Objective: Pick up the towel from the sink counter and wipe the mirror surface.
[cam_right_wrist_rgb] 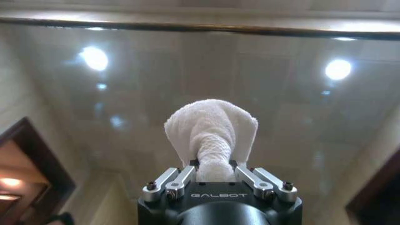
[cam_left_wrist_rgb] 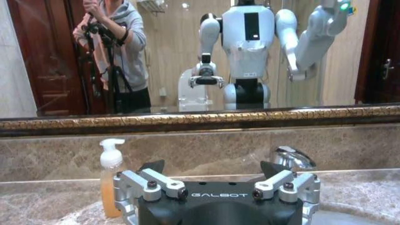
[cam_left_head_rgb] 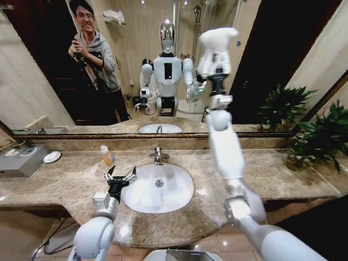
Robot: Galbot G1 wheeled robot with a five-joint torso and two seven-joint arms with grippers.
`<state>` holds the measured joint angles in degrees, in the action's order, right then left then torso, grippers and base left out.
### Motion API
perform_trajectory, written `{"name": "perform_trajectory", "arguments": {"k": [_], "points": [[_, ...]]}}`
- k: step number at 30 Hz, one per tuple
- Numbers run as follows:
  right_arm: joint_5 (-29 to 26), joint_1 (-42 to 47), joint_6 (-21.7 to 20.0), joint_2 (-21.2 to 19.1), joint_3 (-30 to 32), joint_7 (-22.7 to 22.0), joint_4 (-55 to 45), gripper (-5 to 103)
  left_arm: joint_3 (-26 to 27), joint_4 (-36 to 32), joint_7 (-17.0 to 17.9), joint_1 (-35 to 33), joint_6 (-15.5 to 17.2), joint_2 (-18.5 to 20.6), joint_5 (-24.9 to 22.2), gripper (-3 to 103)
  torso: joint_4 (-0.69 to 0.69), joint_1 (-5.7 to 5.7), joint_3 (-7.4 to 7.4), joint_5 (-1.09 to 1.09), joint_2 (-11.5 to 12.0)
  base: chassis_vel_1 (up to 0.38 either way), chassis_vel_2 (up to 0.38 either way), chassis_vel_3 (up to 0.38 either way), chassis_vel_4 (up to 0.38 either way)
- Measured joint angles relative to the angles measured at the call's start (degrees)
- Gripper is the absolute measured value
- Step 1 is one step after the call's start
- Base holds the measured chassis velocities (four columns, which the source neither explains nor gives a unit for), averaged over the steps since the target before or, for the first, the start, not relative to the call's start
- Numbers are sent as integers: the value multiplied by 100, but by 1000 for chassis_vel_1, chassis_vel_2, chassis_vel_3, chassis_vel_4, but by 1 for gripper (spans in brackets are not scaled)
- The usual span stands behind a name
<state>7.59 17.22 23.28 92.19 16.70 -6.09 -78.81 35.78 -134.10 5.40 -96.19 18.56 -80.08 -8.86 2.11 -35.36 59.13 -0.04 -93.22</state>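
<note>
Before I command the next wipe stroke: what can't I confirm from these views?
- Head view: whether the towel touches the mirror; depth is unclear.
- Right wrist view: right gripper fingertips, buried in the towel.
- Left wrist view: the basin, hidden behind the left gripper.
- Head view: the counter's ends, cut off by the edges.

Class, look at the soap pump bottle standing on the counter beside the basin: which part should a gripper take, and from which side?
Probably the soap bottle by its straight amber body, below the white pump head, coming level from the front edge of the sink counter. It stands upright; the narrow, uneven pump offers poor purchase. The open left gripper is nearest; the right gripper holds the towel.
</note>
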Motion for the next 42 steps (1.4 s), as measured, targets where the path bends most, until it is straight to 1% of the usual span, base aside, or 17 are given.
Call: {"name": "perform_trajectory", "arguments": {"k": [4,7,9,10,12,13,16,20,25,28,29,31,32,34,36,38,42], "points": [[115,71,68,24,-5,-3,65,19,0,0,0,1,0,0,0,100,-5,0,0,1,0,0,0,0,0],[97,98,85,-43,165,-21,70,19,0,0,0,1,0,0,0,100,-2,0,0,1,0,0,0,0,0],[-41,133,80,-299,430,-116,65,19,0,1,0,0,0,0,0,100,-4,0,0,3,0,0,0,0,0],[-41,133,80,-299,430,-116,65,19,0,1,0,0,0,0,0,100,-4,0,0,3,0,0,0,0,0],[-248,234,8,-675,760,-214,-37,19,0,0,-1,1,0,0,0,100,-8,0,1,7,0,0,0,0,0],[-248,234,8,-675,760,-214,-37,19,0,0,-1,1,0,0,0,100,-8,0,1,7,0,0,0,0,0],[-591,306,-61,-1154,1226,-251,-92,19,0,0,0,0,0,0,0,100,-9,0,0,8,0,0,0,0,0],[-922,324,-151,-1345,1360,-253,-81,19,0,0,0,1,0,0,0,100,-7,0,0,5,0,0,0,0,0],[-1028,437,-328,-1127,1173,-228,-250,19,0,0,0,1,0,0,0,100,-3,0,1,6,0,0,0,0,0],[-787,483,-389,-691,850,-149,-383,19,0,0,0,0,0,0,0,100,-1,0,0,4,0,0,0,0,0],[-787,483,-389,-691,850,-149,-383,19,0,0,0,0,0,0,0,100,-1,0,0,4,0,0,0,0,0],[-499,444,-398,-247,554,-133,-361,19,0,0,0,0,0,0,0,100,-2,0,1,3,0,0,0,0,0],[-499,444,-398,-247,554,-133,-361,19,0,0,0,0,0,0,0,100,-2,0,1,3,0,0,0,0,0],[-300,381,-395,-24,279,-123,-285,19,0,0,0,0,0,0,0,100,0,0,0,1,0,0,0,0,0],[-201,347,-386,-6,117,-122,-250,19,0,0,0,0,0,0,0,100,0,0,0,1,0,34,36,-6,-25],[-120,309,-383,-8,-44,-127,-239,19,0,0,0,0,0,0,0,100,-6,-1,1,2,0,78,71,-82,-75],[-41,304,-385,-8,-211,-139,-303,19,0,0,0,0,0,-1,0,100,-6,0,0,3,0,98,113,-118,-126]]}}
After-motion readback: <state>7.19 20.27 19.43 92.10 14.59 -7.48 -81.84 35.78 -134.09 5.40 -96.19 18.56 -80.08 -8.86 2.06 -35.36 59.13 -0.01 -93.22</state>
